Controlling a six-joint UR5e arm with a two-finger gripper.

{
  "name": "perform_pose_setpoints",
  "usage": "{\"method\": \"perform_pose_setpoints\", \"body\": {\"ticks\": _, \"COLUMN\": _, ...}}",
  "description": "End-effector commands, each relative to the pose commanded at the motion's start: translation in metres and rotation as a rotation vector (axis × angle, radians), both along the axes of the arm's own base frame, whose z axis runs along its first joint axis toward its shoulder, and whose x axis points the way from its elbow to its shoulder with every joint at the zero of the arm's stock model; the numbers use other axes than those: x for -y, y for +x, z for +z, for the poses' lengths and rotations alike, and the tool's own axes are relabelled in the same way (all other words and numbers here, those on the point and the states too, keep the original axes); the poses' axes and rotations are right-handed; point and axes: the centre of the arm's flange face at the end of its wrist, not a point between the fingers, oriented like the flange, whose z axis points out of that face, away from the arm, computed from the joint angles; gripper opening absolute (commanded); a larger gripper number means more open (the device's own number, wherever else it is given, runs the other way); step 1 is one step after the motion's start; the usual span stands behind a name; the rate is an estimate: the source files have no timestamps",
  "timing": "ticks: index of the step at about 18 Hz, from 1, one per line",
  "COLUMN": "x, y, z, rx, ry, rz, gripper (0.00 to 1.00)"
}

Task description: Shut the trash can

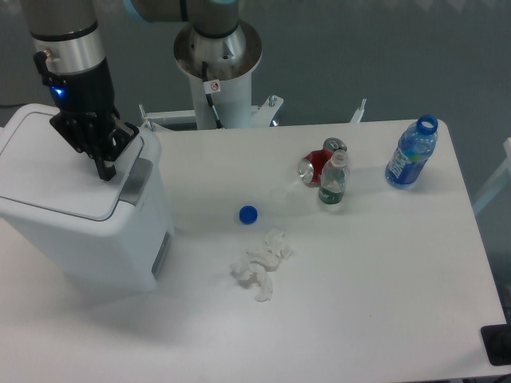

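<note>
Left side: trash can (80,215) on the worktop (375,287), gripper (104,169) over its lid (56,171)
Middle: bottle cap (248,214), with the crumpled tissue (261,266) nearer the front edge
Right of middle: small bottle (333,181) upright, just in front of the can (318,163) lying behind it
Far right: large bottle (412,153) upright, well apart
</note>
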Motion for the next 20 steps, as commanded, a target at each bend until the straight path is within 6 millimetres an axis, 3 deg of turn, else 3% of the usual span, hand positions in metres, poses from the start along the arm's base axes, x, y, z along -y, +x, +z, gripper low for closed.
{"method": "perform_pose_setpoints", "body": {"ticks": 13, "x": 0.002, "y": -0.004, "z": -0.004, "rx": 0.003, "ry": -0.004, "rz": 0.009, "gripper": 0.0}}
{"method": "perform_pose_setpoints", "body": {"ticks": 16, "x": 0.004, "y": -0.019, "z": 0.007, "rx": 0.013, "ry": 0.027, "rz": 0.017, "gripper": 0.0}}
{"method": "perform_pose_setpoints", "body": {"ticks": 20, "x": 0.018, "y": -0.063, "z": 0.02, "rx": 0.061, "ry": 0.088, "rz": 0.047, "gripper": 0.51}}
